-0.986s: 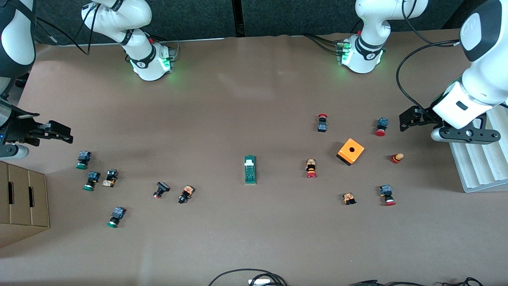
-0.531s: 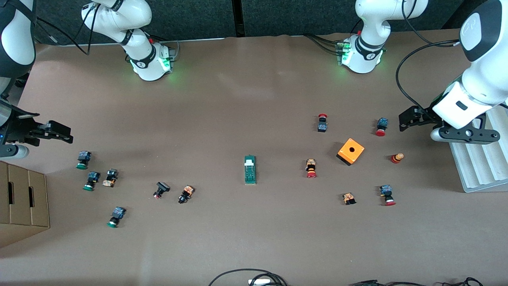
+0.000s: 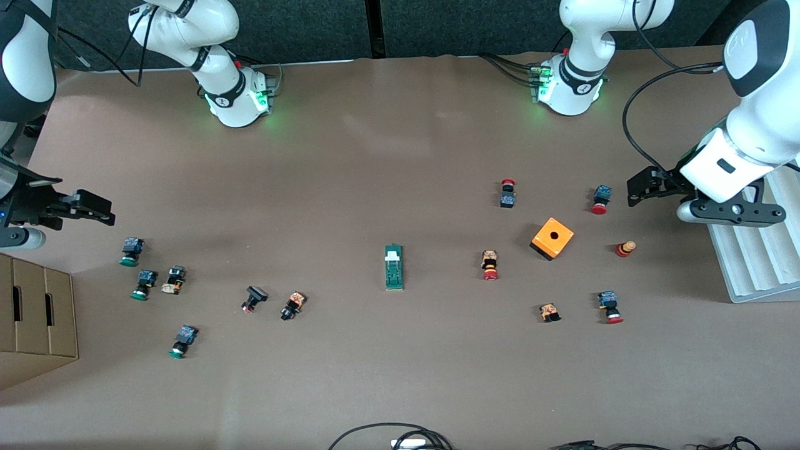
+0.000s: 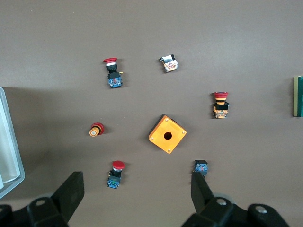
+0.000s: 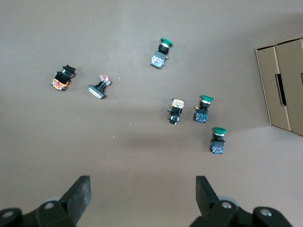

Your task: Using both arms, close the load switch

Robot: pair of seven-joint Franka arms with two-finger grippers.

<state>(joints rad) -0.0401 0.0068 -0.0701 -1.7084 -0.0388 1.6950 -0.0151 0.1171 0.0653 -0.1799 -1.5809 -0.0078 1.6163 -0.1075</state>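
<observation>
The load switch (image 3: pixel 394 267), a narrow dark-green block with a white tab at its end toward the robots' bases, lies flat in the middle of the table. Only its edge shows in the left wrist view (image 4: pixel 298 96); it is out of the right wrist view. My left gripper (image 3: pixel 632 189) is open and empty, in the air near the left arm's end of the table, over the red-capped buttons (image 4: pixel 115 173). My right gripper (image 3: pixel 103 210) is open and empty, in the air at the right arm's end, over bare table (image 5: pixel 143 194).
An orange cube with a hole (image 3: pixel 552 238) and several red-capped push buttons (image 3: pixel 490 265) lie toward the left arm's end. Several green-capped and black buttons (image 3: pixel 145 284) lie toward the right arm's end. A cardboard box (image 3: pixel 34 315) and a white ridged tray (image 3: pixel 750 262) stand at the table's ends.
The left gripper has crept very slightly toward the table's middle. The right arm and the load switch have not moved.
</observation>
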